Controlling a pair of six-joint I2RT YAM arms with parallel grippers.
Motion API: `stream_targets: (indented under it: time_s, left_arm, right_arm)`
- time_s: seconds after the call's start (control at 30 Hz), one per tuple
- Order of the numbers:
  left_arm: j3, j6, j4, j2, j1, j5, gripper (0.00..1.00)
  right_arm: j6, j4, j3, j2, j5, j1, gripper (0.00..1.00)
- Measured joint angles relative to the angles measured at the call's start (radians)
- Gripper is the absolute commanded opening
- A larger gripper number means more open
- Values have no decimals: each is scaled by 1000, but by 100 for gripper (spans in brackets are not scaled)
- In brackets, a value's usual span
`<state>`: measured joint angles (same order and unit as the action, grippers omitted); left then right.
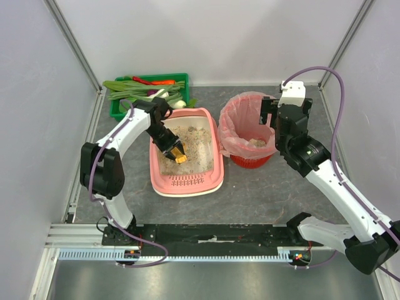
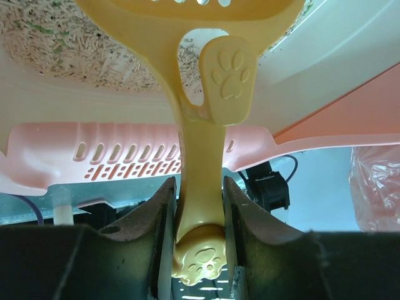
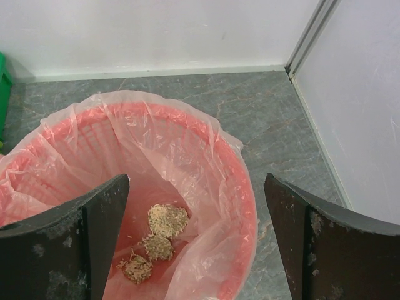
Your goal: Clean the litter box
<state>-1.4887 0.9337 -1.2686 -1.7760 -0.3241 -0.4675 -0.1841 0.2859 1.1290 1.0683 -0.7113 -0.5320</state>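
Left gripper (image 2: 200, 206) is clamped on the handle of the yellow scoop (image 2: 201, 144), one finger tight against each side. That's where I'd worry. The handle looks like narrow, smooth plastic, so a deep bite into the litter (image 1: 197, 147) could twist it in the grip or lever it loose. Then comes the carry: lift too fast or tilt the head and grains could spill onto the table (image 1: 262, 194) in the crossing to the red bin (image 3: 244, 206). The right gripper (image 3: 197, 215) hangs over that bin, fingers spread wide with nothing between them and a few clumps (image 3: 167, 220) lying in the liner below. If the scoop swings over while it sits there, the arms could collide. The litter box (image 1: 185, 182) sits left of centre on the table, just beside the bin, with the green vegetable crate (image 1: 119, 111) behind it. The left gripper is over the box's middle, and from the wrist the slotted ledge runs across behind the handle. Whether the scoop head touches the litter, I can't tell. The right gripper is clear of the box, off to its right.
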Motion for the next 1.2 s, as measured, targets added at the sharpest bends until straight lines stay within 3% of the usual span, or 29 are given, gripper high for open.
stream_targets:
  time_s: [1.2]
  left_arm:
    - [-47,-21,41,-47,-2,158,2]
  right_arm:
    - [28,-2,11,28,1,0,98]
